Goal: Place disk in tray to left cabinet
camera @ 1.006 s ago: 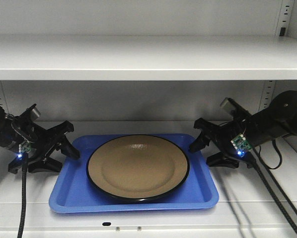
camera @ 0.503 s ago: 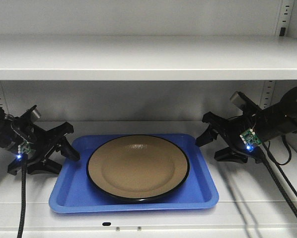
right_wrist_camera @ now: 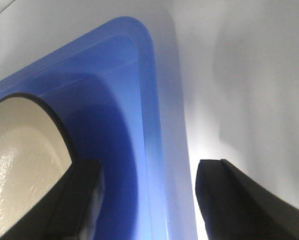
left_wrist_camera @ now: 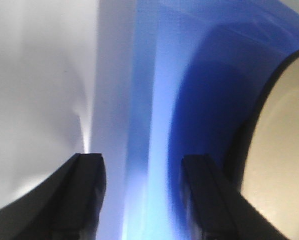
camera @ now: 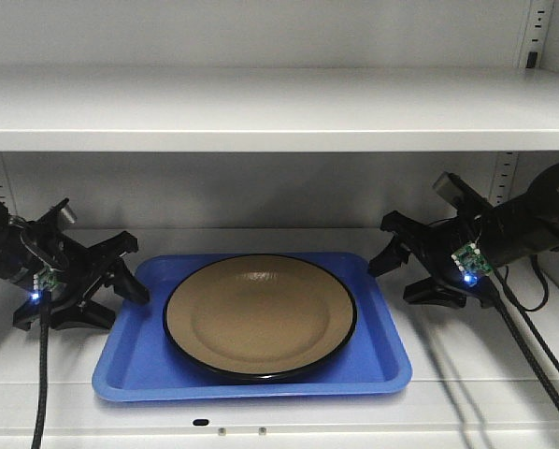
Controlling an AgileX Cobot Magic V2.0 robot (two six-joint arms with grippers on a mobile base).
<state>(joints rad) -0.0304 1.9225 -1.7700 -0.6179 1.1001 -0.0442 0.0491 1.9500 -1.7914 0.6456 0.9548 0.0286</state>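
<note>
Since the right gripper (camera: pixel 403 272) has drawn back from the blue tray (camera: pixel 130 369), its jaws now stand spread just beside the tray's right rim and clear of it, while earlier they sat right at that edge. The left gripper (camera: pixel 121 281) has barely shifted and waits near the tray's left rim, jaws apart and holding nothing; one finger (left_wrist_camera: pixel 204 195) hangs over the rim in the blurred left wrist view. The tray lies flat on the cabinet shelf (camera: pixel 466 365), toward its front edge and roughly midway between the left and right ends, with the beige black-rimmed disk (camera: pixel 260 316) resting centred inside it. In the right wrist view the tray's far right corner (right_wrist_camera: pixel 139 60) shows between the spread fingers, bare shelf beyond. Judging from this, the load is delivered and released, and the remaining work looks like pulling both arms out of the cabinet (camera: pixel 261 108) without nudging the tray.
</note>
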